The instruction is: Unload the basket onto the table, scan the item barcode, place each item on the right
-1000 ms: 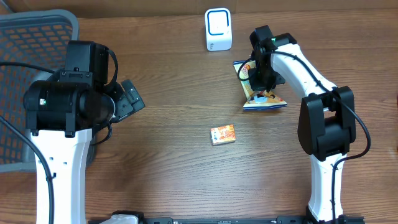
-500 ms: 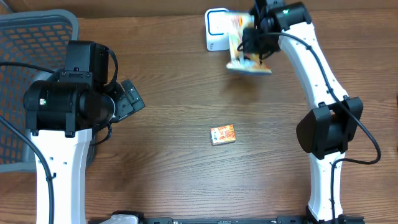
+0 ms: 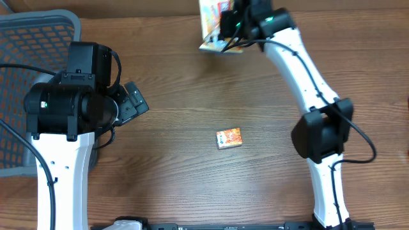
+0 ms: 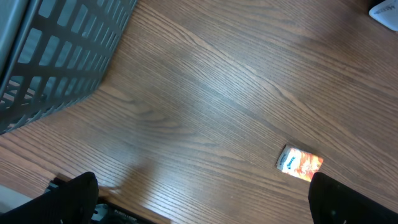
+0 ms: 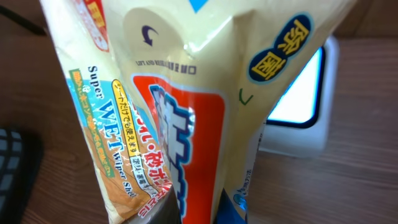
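A: Look at the right gripper (image 3: 235, 24). Holding anything?

B: Yes. Clamped tight on the pack of wet wipes (image 5: 180, 118), pinching it by the middle (lots of orange, red and yellow print on it).

A: And where to find the pack?

B: Up in the air at the far edge of the bench (image 3: 179, 76), held right in front of the white scanner (image 5: 301, 99) with the glowing blue-white window.

A: Scanned yet?

B: Hard to say. Lifted off the bench and up at the scanner, so looks mostly done. Probably left to do: turn the stripes toward the window and hold steady. No barcode to see from here, so can't tell about facing the right way.

A: What about the left gripper (image 3: 135, 101)?

B: Spread wide open, holding nothing, parked high over the left side of the bench, near the grey basket (image 3: 38, 38).

A: Anything else lying around?

B: Just a small orange box (image 3: 229, 138) in the middle, well apart from both grippers.

A: And the bench itself?

B: Brown wood with long grain lines, flat and smooth-looking. Not much of the room to see, only a tan strip past the far edge.
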